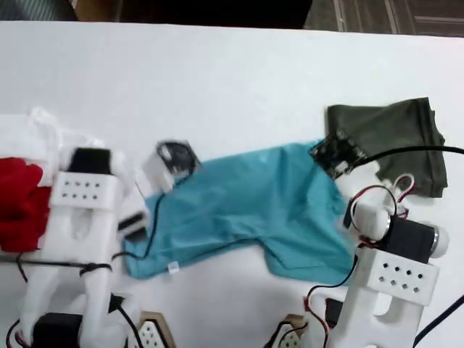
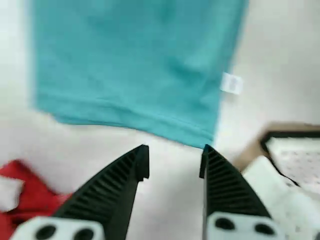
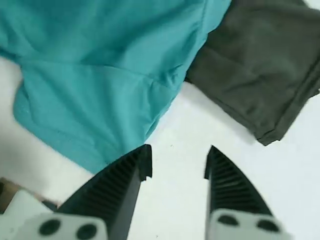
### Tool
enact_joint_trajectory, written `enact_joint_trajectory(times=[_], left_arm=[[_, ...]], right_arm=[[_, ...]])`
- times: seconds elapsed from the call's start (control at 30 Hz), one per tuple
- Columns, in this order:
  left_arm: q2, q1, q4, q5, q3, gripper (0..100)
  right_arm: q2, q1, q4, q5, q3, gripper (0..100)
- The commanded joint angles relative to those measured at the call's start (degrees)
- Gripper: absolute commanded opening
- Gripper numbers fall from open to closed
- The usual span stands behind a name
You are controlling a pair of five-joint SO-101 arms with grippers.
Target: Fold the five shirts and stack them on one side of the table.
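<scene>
The teal shirt lies unfolded and rumpled across the middle of the white table, between the two arms. A small white tag sticks out at its hem, on the end nearer the left arm.

The olive shirt lies folded on the right side of the table. One corner of the teal shirt reaches its edge and, in the right wrist view, lies a little over it. The red shirt sits bunched at the left edge of the table, partly behind the left arm, with a crumpled white cloth just beside it.

The left hand has its fingers spread and nothing between them. It is over bare table just off the hem of the teal shirt, with a bit of the red shirt showing to one side.

The right hand is likewise spread and empty, over bare table between the teal shirt's sleeve end and the olive shirt, touching neither.
</scene>
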Motion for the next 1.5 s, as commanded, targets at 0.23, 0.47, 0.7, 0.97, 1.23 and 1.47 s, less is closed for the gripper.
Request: enact_joint_trajectory(times=[0.23,0.47,0.7,0.97,1.23,1.47], left_arm=[[18.9,-2.3,-14.5,13.2,-5.7,3],[38.3,-1.9,-14.7,21.4,-12.5,3],[50.7,-2.5,-12.5,25.6,-21.3,3],[70.9,-5.1,1.1,30.5,-51.3,3],[85.2,-6.6,6.3,29.5,-80.0,3],[87.6,-10.2,6.3,32.4,-92.3,3]], right_arm=[[22.5,-12.4,-23.0,-7.5,-1.0,2.0],[42.1,-12.4,-20.6,-12.1,-16.4,2.0],[47.9,-12.4,-18.4,-12.1,-21.9,2.0],[47.9,-11.5,-18.1,-11.8,-22.0,2.0],[47.9,-7.6,-18.2,-11.7,-22.2,2.0],[48.0,-6.6,-18.3,-12.1,-22.2,2.0]])
